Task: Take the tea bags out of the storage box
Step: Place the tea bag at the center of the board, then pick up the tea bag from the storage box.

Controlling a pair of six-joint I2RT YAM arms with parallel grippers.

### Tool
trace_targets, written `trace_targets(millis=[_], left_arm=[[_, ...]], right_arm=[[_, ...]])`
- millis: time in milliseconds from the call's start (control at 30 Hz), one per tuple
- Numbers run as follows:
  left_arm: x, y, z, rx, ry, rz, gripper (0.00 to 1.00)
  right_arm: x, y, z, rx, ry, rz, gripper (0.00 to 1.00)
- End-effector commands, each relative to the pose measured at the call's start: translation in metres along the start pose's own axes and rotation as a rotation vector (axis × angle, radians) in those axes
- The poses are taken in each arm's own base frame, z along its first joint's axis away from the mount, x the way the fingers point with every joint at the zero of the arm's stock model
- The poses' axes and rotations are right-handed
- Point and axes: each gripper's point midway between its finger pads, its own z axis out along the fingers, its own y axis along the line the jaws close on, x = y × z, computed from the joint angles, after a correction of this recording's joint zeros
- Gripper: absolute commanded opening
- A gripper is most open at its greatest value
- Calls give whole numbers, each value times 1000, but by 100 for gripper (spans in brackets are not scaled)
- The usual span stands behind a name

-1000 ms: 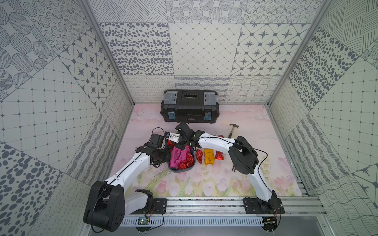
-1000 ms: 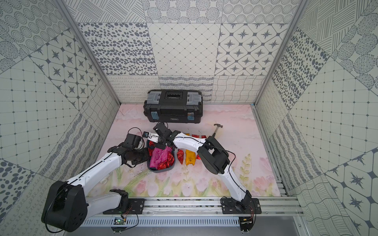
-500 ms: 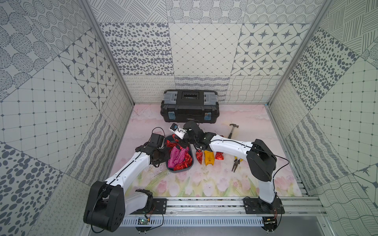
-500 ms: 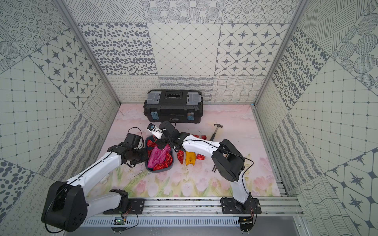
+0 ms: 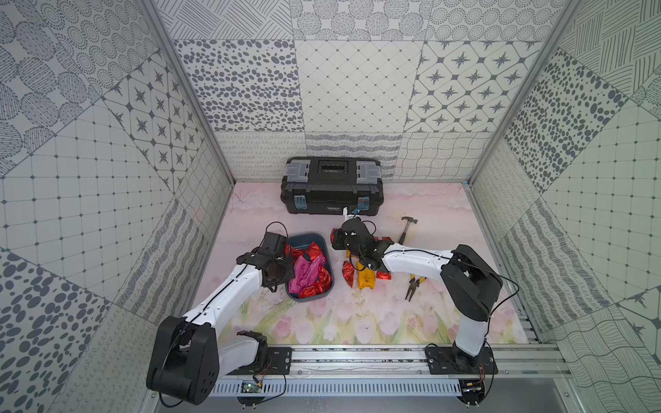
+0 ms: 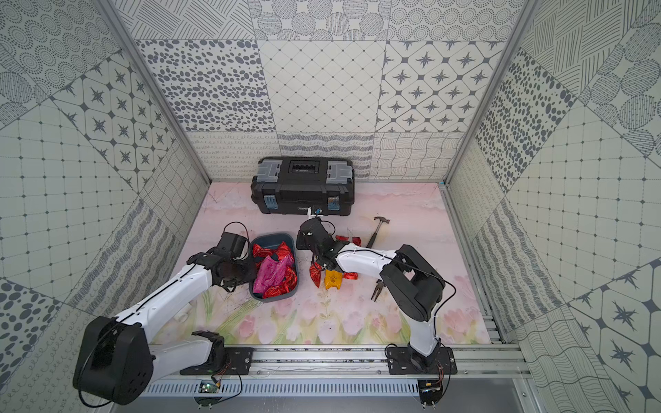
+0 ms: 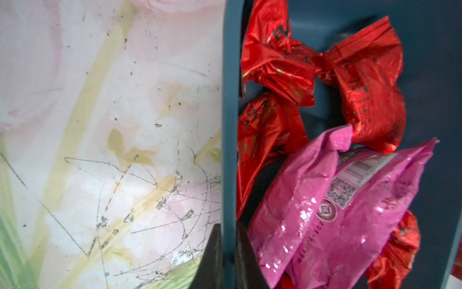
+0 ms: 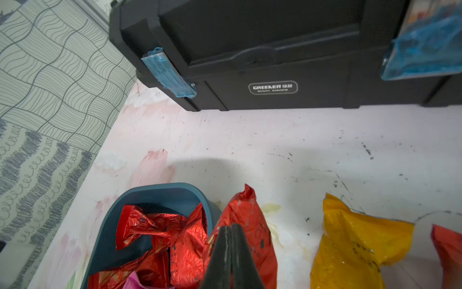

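We saw the left gripper clamped on the wall of the box, one jaw inside and one outside. Red and pink tea bags still filled the box. The right gripper was pinched on a red bag just outside the rim. More bags lay on the table beside it.

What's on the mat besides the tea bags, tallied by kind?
toolbox: 1
storage box: 1
hammer: 1
pliers: 1
Total: 4
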Motion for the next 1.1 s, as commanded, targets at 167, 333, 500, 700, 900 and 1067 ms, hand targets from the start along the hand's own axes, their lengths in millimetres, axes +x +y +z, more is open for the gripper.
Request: trace_targets(millis=[167, 333, 500, 700, 900, 1067], left_arm=[[2, -1, 1, 4, 26, 48, 7], [2, -3, 0, 15, 26, 47, 8], [1, -5, -2, 24, 16, 49, 11], [-8, -1, -15, 1, -37, 45, 35], [-30, -13, -55, 55, -159, 90, 55], [-26, -61, -76, 190, -170, 301, 55]], right_arm=[[13, -16, 41, 26, 15, 198, 0], [7, -24, 40, 46, 11, 182, 29], [-23, 3, 15, -33, -9, 20, 42], [-37, 21, -26, -89, 44, -220, 48], [-39, 19, -69, -114, 91, -350, 47], [-21, -1, -89, -92, 142, -387, 46]])
